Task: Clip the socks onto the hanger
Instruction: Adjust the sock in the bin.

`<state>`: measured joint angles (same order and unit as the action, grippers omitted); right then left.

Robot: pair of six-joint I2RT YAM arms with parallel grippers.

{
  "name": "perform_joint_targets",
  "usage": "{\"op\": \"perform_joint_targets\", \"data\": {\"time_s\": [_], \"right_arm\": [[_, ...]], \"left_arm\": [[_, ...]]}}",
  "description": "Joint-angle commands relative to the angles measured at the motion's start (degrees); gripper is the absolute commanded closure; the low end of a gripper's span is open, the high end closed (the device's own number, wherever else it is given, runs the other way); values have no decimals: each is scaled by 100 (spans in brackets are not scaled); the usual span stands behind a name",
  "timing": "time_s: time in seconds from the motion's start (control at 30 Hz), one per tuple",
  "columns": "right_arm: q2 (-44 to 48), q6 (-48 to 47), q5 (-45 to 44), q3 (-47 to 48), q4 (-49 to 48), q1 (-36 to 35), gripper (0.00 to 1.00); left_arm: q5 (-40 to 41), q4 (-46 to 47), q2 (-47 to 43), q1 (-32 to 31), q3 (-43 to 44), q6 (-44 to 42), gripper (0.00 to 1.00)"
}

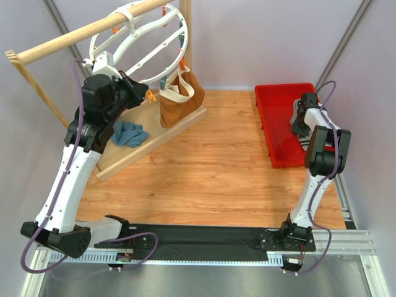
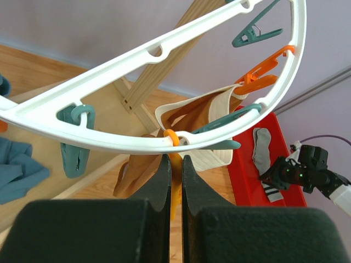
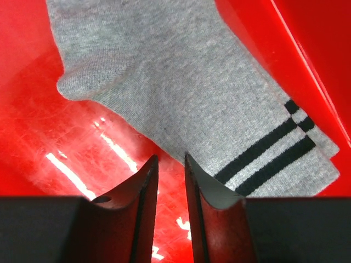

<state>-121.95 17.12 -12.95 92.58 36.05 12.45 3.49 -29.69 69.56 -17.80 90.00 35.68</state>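
Two socks (image 3: pixel 181 82) (stacked) | one hanger (image 2: pixel 109 74) | one orange clip (image 2: pixel 175 192) in left fingers (image 2: pixel 162 181)

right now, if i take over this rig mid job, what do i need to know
Left gripper: shut on a hanging orange plastic clip of the round white plastic drying hanger.
Right gripper: jaws a narrow gap apart, low over the edge of the light grey socks with striped cuffs, nothing visibly pinched.
Socks: stacked flat in the red plastic tray.
Done: no sock clipped yet.
Left: lift each sock, carry it to the hanger, clip it.
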Motion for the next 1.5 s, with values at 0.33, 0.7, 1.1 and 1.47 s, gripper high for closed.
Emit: {"op": "perform_joint_targets", "data": {"time_s": [0.33,0.7,1.1,1.47], "right_arm": [[-303,-218,-489,524,121,-5,70],[-636,-254,-1016,1104,358,-49,81],[74,-149,-990,1000,596,-198,100],[1463,580,661,15,482,-252,100]], "left_arm": [[-278,-98,-39,-4,-17,-35,100],[-278,-107,-56,-4,-44,-35,100],[-313,-45,-21,-4,-114,18,100],[-313,-1,-100,-4,-202,53,100]]}}
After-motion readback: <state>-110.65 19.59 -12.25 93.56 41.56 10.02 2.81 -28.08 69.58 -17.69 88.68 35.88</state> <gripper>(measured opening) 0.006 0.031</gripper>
